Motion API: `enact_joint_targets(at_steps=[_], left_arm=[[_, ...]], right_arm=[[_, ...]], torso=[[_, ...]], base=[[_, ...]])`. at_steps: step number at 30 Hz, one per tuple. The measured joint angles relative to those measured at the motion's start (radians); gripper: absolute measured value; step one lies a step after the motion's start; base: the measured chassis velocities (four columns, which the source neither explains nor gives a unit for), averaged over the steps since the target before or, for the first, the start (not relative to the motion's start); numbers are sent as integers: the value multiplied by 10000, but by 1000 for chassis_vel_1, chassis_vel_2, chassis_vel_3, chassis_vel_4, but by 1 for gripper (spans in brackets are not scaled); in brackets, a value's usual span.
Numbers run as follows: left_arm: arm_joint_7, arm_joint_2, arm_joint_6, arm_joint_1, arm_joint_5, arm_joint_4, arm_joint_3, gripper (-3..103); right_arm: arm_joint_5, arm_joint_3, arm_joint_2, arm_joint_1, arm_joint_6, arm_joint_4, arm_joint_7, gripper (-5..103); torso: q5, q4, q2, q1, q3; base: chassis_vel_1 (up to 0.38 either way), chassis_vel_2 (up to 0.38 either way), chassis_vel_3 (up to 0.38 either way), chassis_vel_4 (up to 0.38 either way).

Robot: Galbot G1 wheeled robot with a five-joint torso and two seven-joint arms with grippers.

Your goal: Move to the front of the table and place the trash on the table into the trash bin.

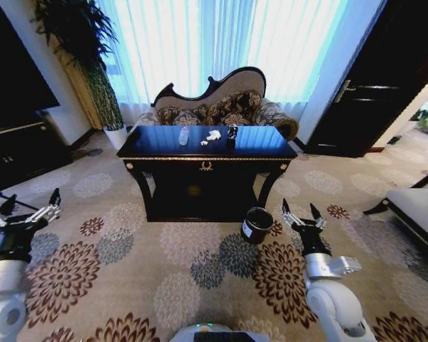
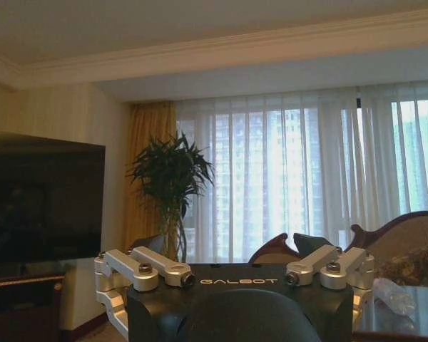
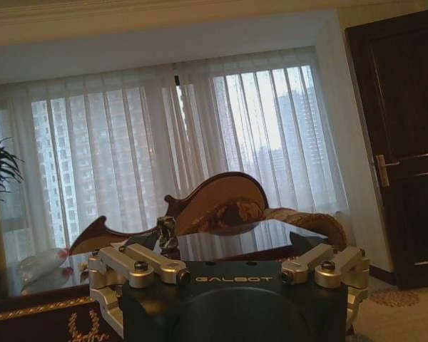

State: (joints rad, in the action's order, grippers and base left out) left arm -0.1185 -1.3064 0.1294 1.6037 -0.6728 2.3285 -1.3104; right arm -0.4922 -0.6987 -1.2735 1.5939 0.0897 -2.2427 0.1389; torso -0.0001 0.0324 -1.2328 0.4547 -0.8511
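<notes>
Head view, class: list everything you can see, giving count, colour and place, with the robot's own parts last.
table: one, dark glossy, centre, ahead of the robot
clear plastic bottle: one, on the tabletop, left
white paper bits: a small cluster, tabletop middle
dark upright object: one, tabletop, right of the paper
trash bin: one, black, on the carpet by the table's front right leg
sofa: one, patterned, behind the table
potted plant: one, green, far left
left gripper: open, low left
right gripper: open, beside the bin
</notes>
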Motion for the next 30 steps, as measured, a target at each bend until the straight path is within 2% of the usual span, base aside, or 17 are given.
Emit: enact_joint_targets(at_steps=[30], left_arm=[[-111, -221, -217, 149, -38, 152, -189, 100]], right_arm=[[145, 436, -151, -50, 35, -38, 8, 100]], torso=[[-1, 0, -5, -9, 3]], base=[[-170, 174, 177, -177]])
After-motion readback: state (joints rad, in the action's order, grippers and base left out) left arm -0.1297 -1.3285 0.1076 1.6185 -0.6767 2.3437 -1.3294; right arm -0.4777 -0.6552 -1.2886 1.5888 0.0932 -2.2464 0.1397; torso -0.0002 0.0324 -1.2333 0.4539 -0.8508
